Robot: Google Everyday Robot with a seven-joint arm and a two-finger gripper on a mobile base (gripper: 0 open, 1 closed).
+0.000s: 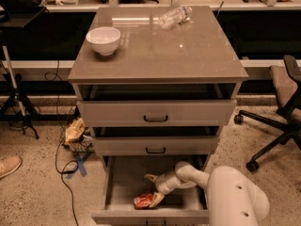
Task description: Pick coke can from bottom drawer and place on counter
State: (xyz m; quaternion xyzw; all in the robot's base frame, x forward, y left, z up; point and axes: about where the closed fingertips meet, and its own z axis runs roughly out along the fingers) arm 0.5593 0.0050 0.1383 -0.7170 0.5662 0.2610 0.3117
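Note:
The bottom drawer is pulled out, and the red coke can lies on its side inside, near the front. My gripper reaches down into the drawer from the right on the white arm. Its fingers are spread: one cream fingertip points left above the can, the other rests beside the can's right end. The can lies on the drawer floor, not lifted. The grey-brown counter tops the cabinet above.
A white bowl stands on the counter's left, and a clear plastic bottle lies at its back. The two upper drawers stand slightly open. An office chair is to the right; cables and a crumpled bag lie on the floor left.

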